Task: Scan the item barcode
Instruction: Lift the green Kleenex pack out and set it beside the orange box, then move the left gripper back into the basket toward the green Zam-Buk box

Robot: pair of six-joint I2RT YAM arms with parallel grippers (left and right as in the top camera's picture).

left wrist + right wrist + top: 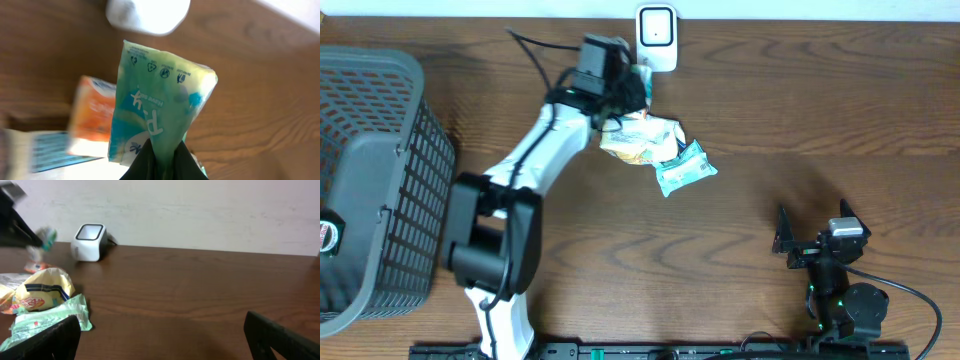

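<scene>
The left fingers (141, 169) are clamped on 1 green packet (160, 100), held just beside the white scanner (657, 37). Letting go of the packet is in hand. Next, the left fingers will probably open and let the packet go. The right fingers (50, 337) stand wide apart, well away.

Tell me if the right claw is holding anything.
No, the right claw stands wide open, with only the table showing between its two sides.

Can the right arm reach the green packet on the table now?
Probably yes: the right claw is open and only bare table lies between it and the green packet.
</scene>
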